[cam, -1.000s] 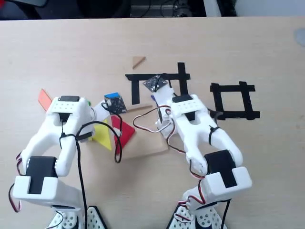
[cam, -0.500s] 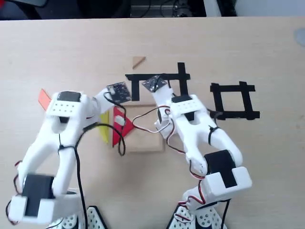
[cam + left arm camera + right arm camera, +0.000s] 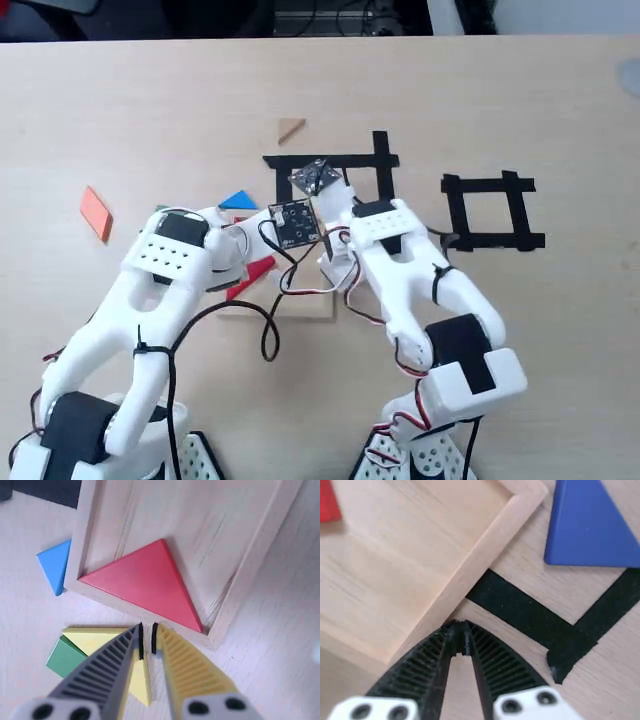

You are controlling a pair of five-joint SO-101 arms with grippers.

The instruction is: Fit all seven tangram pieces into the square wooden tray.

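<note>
Pale wood-grain worktop (image 3: 520, 100) with black tape (image 3: 490, 212) squares stuck on it. The wooden tray (image 3: 215, 520) sat between the arms, with a flat red triangle (image 3: 145, 582) lying along one side. A yellow triangle (image 3: 95, 634), green piece (image 3: 60, 656) and blue triangle (image 3: 54, 565) lay just outside the rim. The left hand (image 3: 146, 641) was pinched nearly together on nothing, over the yellow one. The right hand (image 3: 461, 639) was fully closed and empty by the tray's edge.

Left tool (image 3: 147, 639) pointing down, fingers almost together, empty. Right tool (image 3: 460, 632) tips touching, empty. Both arms extended forward.
</note>
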